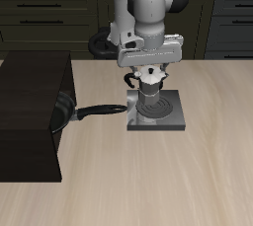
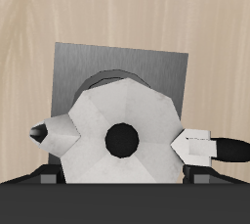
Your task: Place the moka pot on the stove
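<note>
The wrist view looks straight down on the pot: a pale faceted lid of angular facets, a round black knob at its centre, a pointed spout on one side and a black handle with a white root on the other. Under it lies the stove — a flat grey brushed-metal square — with only an arc of the dark round burner showing past the pot's edge; the fingers themselves barely show there. The exterior view gives what that one lacks: the hand stands upright directly over the stove with the pot right under it, narrow-waisted and pale against the burner, its base at or just above the burner — contact cannot be told. The fingers appear closed about the pot's top, though the grip is small and partly hidden. Beside the hand, a black pan lies with its long handle pointing toward the stove, its bowl against a large black box with flat matte faces. The desk is pale wood grain.
</note>
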